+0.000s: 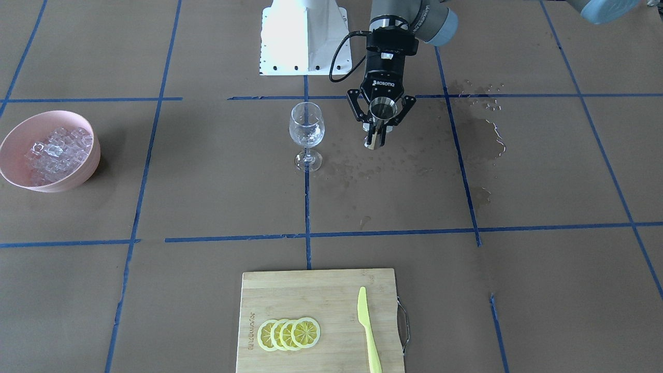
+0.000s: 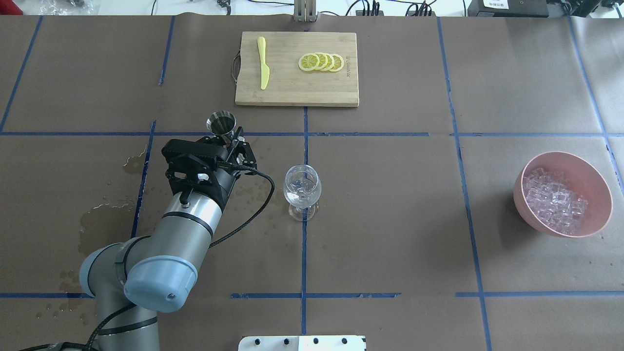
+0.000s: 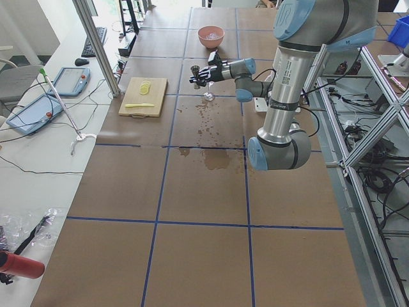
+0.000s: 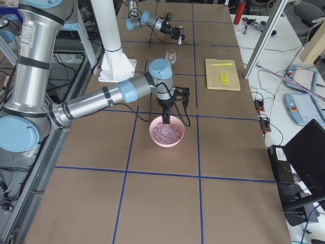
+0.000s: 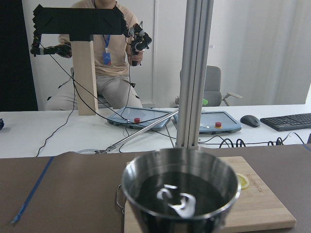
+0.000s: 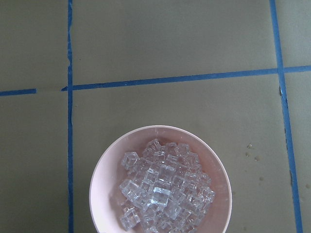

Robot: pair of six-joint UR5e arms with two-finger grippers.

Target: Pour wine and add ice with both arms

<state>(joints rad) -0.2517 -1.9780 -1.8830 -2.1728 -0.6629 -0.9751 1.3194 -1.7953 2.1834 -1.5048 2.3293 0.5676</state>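
Hanging above ice (image 4: 167, 134), right gripper (image 4: 166, 122) — shown by exterior right view

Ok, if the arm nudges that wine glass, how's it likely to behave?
The wine glass looks top-heavy: wide bowl on a thin stem and small foot, so it would probably tip rather than slide. Being thin clear glass, it likely breaks easily.

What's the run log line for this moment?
left claw: shut on jigger, upright, beside wine glass | right claw: above ice in pink bowl, open
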